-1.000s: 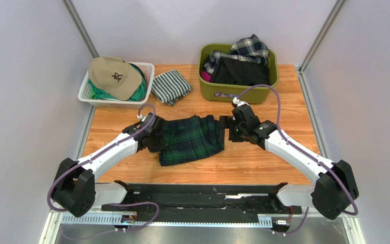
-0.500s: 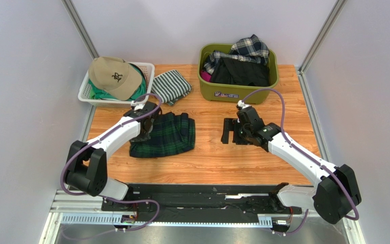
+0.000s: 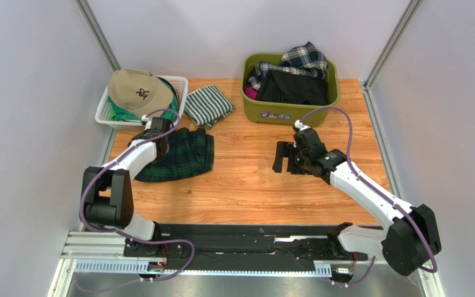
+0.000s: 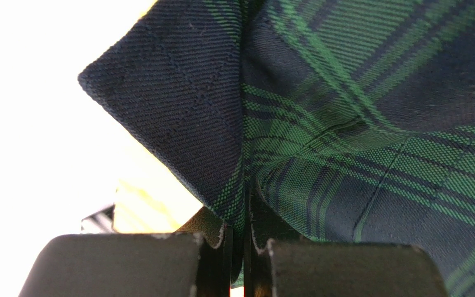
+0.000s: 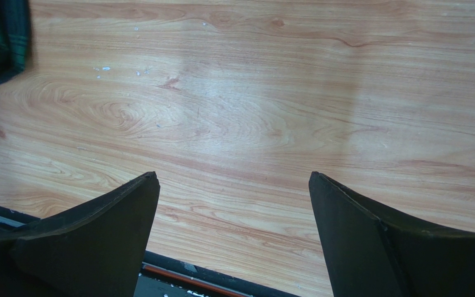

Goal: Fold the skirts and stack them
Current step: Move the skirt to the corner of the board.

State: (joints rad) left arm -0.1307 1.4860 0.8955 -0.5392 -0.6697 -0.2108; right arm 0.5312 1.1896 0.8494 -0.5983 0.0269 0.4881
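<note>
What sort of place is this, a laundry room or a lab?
Likely a robot test booth: left arm and right arm bolted to a wooden table, bare grey walls around, a tub of clothes as props.

The tartan skirt (image 4: 357, 124) is matt woven cloth, the table (image 5: 252, 93) smooth wood, the tub (image 3: 289, 110) plastic.

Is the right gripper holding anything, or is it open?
Open and empty: the right gripper shows fingers wide apart, with only bare table between them.

Soft, even light is filling the top view. Overexposure is bleaching the left wrist background, and a sheen is glazing the tabletop (image 5: 221, 117)
</note>
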